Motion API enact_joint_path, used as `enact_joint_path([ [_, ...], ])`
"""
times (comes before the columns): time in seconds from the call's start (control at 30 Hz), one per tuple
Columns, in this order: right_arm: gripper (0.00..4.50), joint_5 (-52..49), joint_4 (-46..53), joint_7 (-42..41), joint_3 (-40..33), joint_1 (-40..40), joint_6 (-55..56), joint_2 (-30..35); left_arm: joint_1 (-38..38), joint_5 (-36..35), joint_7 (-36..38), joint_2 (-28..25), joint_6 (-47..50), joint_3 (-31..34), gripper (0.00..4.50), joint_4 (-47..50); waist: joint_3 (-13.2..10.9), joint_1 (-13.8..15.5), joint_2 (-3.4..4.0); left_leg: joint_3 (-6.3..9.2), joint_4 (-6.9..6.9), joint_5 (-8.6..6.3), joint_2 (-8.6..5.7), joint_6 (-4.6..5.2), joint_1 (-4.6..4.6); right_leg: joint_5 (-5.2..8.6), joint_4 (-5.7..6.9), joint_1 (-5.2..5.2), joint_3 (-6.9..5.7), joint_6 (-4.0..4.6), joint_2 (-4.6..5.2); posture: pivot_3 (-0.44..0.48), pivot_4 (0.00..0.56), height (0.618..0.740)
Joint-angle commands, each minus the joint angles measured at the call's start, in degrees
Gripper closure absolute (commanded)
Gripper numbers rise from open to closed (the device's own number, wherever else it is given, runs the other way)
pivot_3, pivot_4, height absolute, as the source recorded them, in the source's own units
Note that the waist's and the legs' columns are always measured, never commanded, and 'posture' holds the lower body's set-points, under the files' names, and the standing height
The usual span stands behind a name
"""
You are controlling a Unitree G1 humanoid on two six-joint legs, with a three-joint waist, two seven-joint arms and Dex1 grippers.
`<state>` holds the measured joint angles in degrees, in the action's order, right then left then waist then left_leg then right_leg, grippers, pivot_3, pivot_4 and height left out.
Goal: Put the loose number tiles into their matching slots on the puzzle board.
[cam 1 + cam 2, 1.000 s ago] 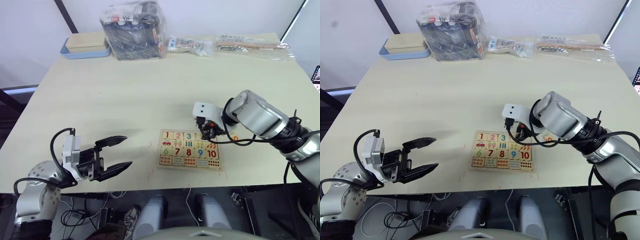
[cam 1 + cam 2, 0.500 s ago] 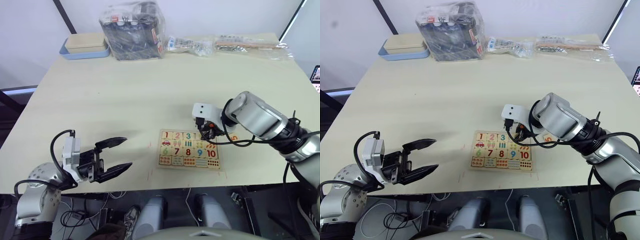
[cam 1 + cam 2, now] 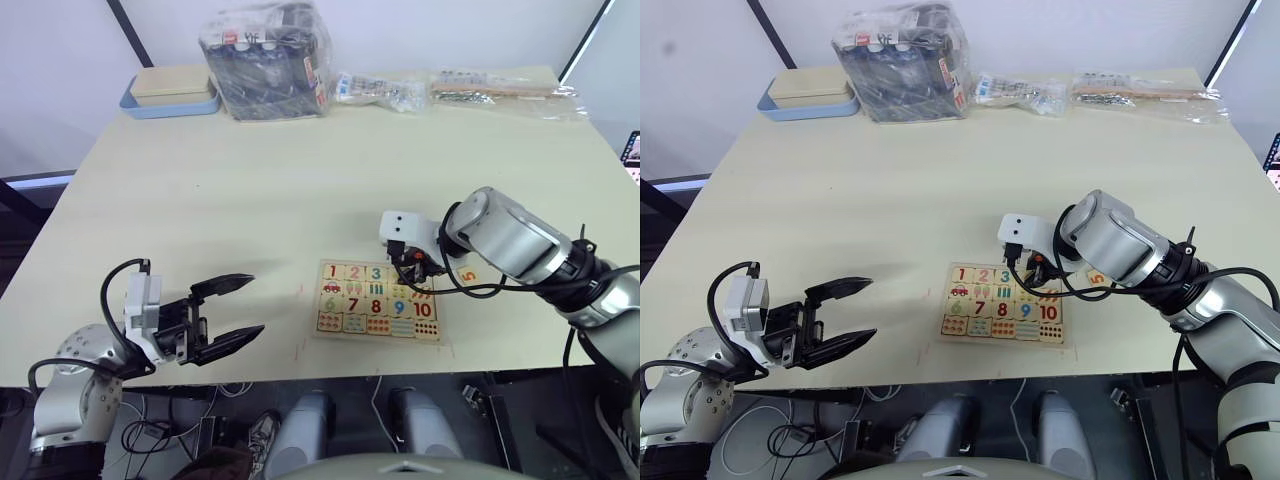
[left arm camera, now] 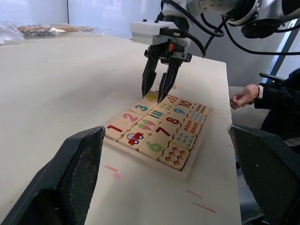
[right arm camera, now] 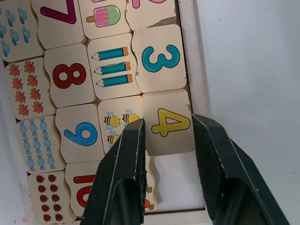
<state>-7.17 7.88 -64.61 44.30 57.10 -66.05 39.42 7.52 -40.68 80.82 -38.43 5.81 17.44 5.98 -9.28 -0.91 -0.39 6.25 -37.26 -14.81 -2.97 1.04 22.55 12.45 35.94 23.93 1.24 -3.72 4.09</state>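
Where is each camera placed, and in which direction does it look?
Left and right eye views: on the head, looking forward and down at the table; both arms show.
Left wrist view: along the open left gripper, toward the puzzle board and right gripper.
Right wrist view: straight down on the 4 tile, between its own fingers.
Shared: all views show the board.

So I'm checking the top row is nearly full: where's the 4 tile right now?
The 4 tile lies in the puzzle board's top row, right beside the 3 tile, gripped by the right gripper's fingers.
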Motion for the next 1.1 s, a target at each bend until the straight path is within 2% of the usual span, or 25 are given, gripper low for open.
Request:
enact_joint_path([
  [0.03, 3.6, -0.09, 1.18, -0.13, -0.25, 0.06, 0.49, 0.03, 0.0, -0.46, 0.06, -0.21, -0.69, 1.29, 0.0, 0.64, 0.0, 0.0, 0.0, 0.0, 0.0, 0.0, 0.0, 0.0, 0.0, 0.0, 0.0, 0.0, 0.0, 0.0, 0.0, 0.0, 0.15, 0.74],
  [0.93, 3.6, -0.11, 0.62, -0.38, -0.65, 0.59, 0.64, 0.03, -0.61, -0.29, -0.44, -0.1, -0.6, 0.74, 0.0, 0.85, 0.0, 0.0, 0.0, 0.0, 0.0, 0.0, 0.0, 0.0, 0.0, 0.0, 0.0, 0.0, 0.0, 0.0, 0.0, 0.0, 0.15, 0.74],
  [1.0, 2.6, -0.15, 0.58, -0.35, -0.71, 0.57, 0.59, 0.0, -0.65, -0.28, -0.41, -0.08, -0.61, 0.71, 0.0, 0.79, 0.0, 0.0, 0.0, 0.0, 0.0, 0.0, 0.0, 0.0, 0.0, 0.0, 0.0, 0.0, 0.0, 0.0, 0.0, 0.0, 0.15, 0.74],
  [1.03, 2.39, -0.16, 0.57, -0.35, -0.73, 0.57, 0.57, -0.01, -0.66, -0.27, -0.41, -0.07, -0.61, 0.7, 0.0, 0.77, 0.0, 0.0, 0.0, 0.0, 0.0, 0.0, 0.0, 0.0, 0.0, 0.0, 0.0, 0.0, 0.0, 0.0, 0.0, 0.0, 0.15, 0.74],
  [1.1, 1.48, -0.18, 0.67, -0.35, -0.74, 0.54, 0.54, 0.02, -0.65, -0.29, -0.35, -0.09, -0.61, 0.7, 0.0, 0.74, 0.0, 0.0, 0.0, 0.0, 0.0, 0.0, 0.0, -0.01, 0.0, 0.0, 0.0, 0.0, 0.0, 0.0, 0.0, 0.0, 0.15, 0.74],
])
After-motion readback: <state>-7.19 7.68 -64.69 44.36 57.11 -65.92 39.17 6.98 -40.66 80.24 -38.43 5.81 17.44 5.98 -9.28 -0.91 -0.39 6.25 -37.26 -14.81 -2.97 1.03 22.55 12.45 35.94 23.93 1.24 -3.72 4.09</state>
